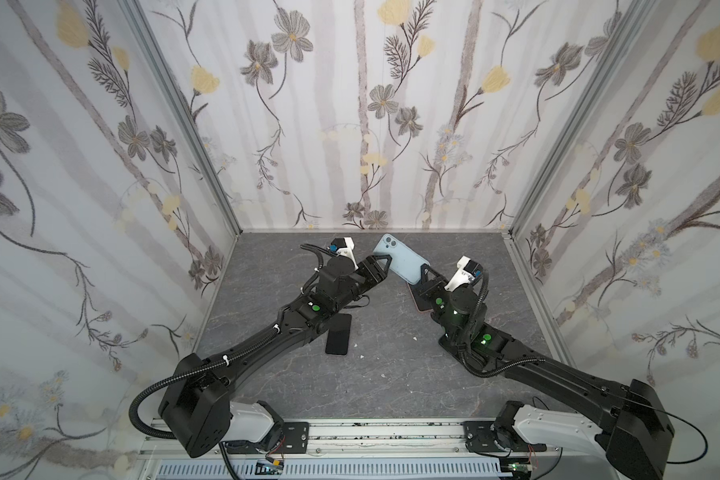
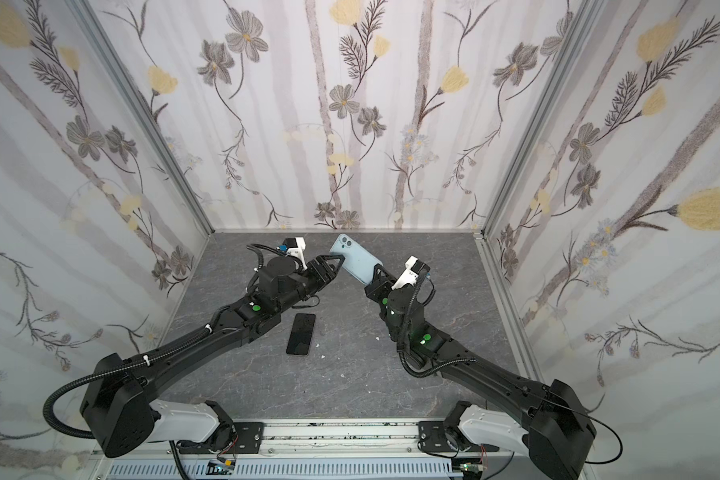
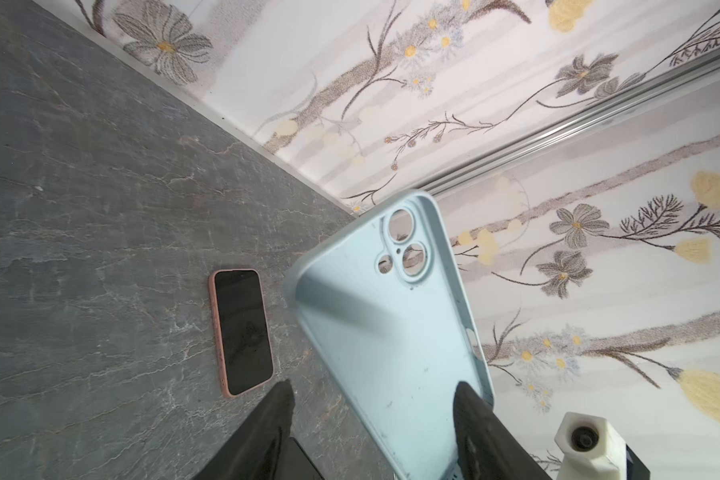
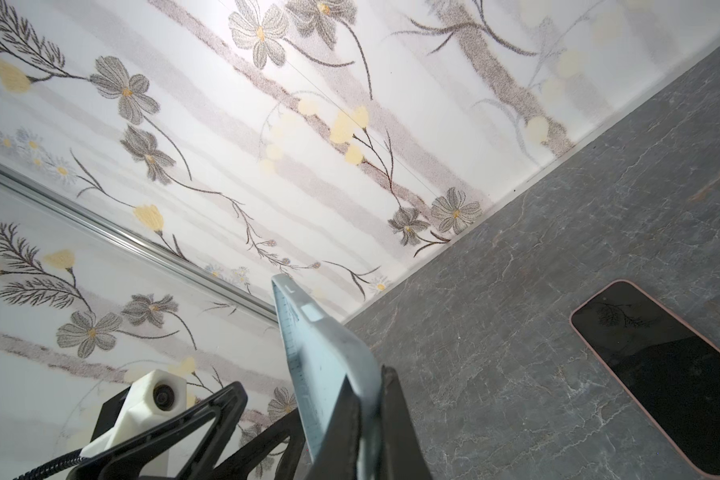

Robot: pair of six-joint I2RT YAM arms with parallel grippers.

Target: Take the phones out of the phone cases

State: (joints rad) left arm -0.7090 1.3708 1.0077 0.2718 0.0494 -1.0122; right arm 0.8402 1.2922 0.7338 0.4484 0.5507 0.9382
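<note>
rail (image 1: pixel 391 432): nearest thing in both top views, bare aluminium strip with both arm bases bolted on, well short of the case.
case (image 3: pixel 375 324): pale blue, matte, rubbery-looking shell, rounded corners, raised lip all round. held up off the table and tilted, totally empty, wallpaper (image 3: pixel 599 124) visible straight through the camera holes.
right gripper (image 4: pixel 371 399): clamped tight on the case's bottom end, pinching the shell wall. probably the anchor, there to keep the shell airborne.
left gripper (image 3: pixel 373 386): jaws apart, straddling the case's lower half, one finger (image 3: pixel 474 419) at the side lip (touching or just off, can't tell), the other clear of the shell. holding nothing, a loose brace at most.
phone (image 3: pixel 242 332): out of the case already, flat on the table just under and beside it, screen up. thin slab, glossy black glass, pink rim, rounded corners.
other phone (image 1: pixel 338 334): second dark glossy slab, farther from the case, tucked by the left forearm. no telling from here which of the two fits the case.
table (image 3: pixel 100 187): grey stone-look top with pale veins, hard and flat, a few white crumbs (image 1: pixel 414 338) well clear of the case.
progress: basically done by the look of things, only the empty shell left to set down.
</note>
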